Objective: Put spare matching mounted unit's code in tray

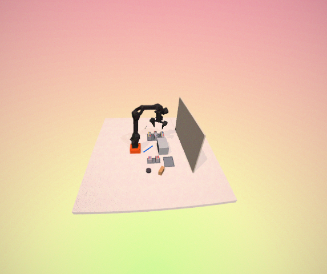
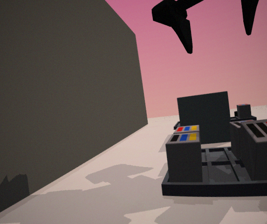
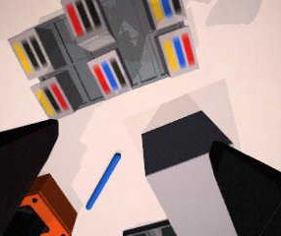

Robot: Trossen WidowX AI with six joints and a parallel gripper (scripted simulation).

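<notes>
My gripper (image 1: 158,127) (image 2: 219,43) (image 3: 137,138) is open and empty, high above the table near the larger rack (image 2: 224,189) (image 3: 131,29). That rack holds several striped spares, among them a yellow-blue-red spare (image 3: 178,51), a red-blue-black spare (image 3: 109,77), a yellow-black-red spare (image 3: 53,99) and a yellow-black-black spare (image 3: 30,55). A large grey box (image 1: 162,147) (image 2: 204,120) (image 3: 190,197) stands beside this rack; I cannot tell whether it is the mounted unit. No code shows on its visible faces. The flat grey tray (image 1: 168,161) is empty.
A smaller rack (image 1: 153,161) with striped blocks stands beside the tray. A tall dark panel (image 1: 190,135) (image 2: 56,96) stands beyond the box. A blue rod (image 1: 148,148) (image 3: 103,182), a black disc (image 1: 148,170) and an orange-brown block (image 1: 161,170) lie on the table.
</notes>
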